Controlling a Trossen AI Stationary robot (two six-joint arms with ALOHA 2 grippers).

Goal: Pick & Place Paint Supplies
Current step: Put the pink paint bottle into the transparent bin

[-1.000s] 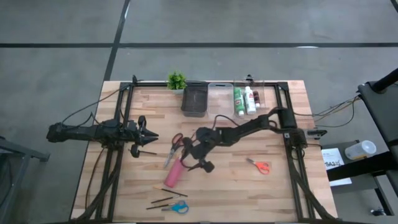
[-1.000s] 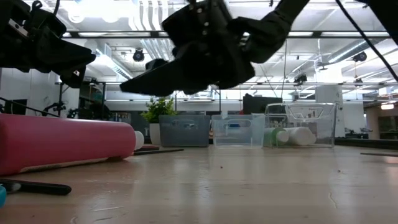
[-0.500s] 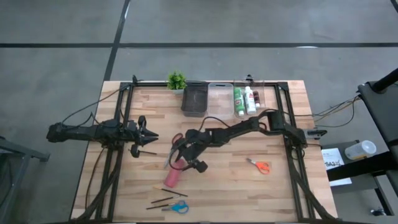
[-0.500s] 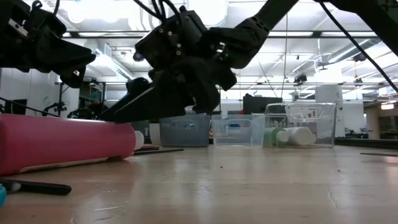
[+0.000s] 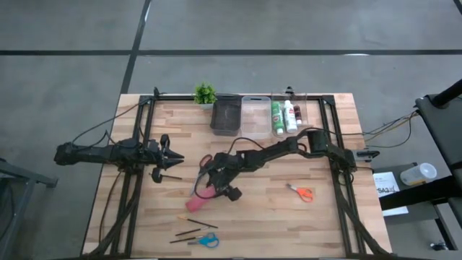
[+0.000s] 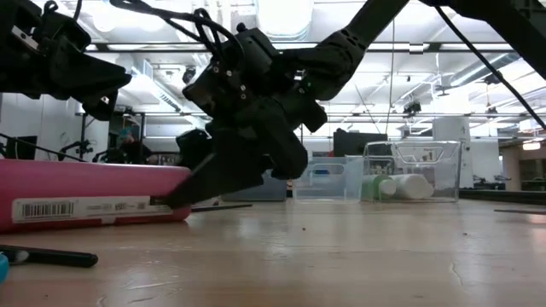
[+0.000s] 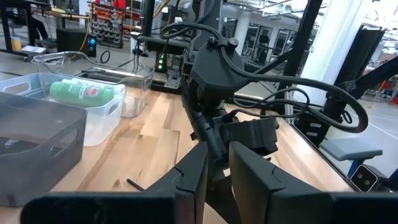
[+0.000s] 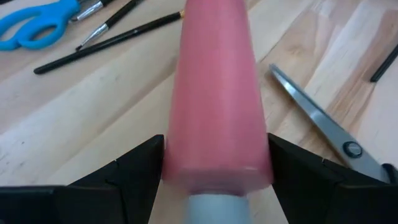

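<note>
Both arms are matte black, built of slim tubular links joined by bulkier rounded joint housings; loose black cables loop in arcs along the links and over the wrist of the right arm; the right claw [image 5: 210, 186] ends in two flat, wedge-shaped black fingers [image 8: 124, 176] with angular faceted edges; the left claw [image 5: 175, 161] carries two matching tapered black fingers [image 7: 255, 177], narrowing to points; no markings are legible, but small screw heads show on the right arm's joint housings.
</note>
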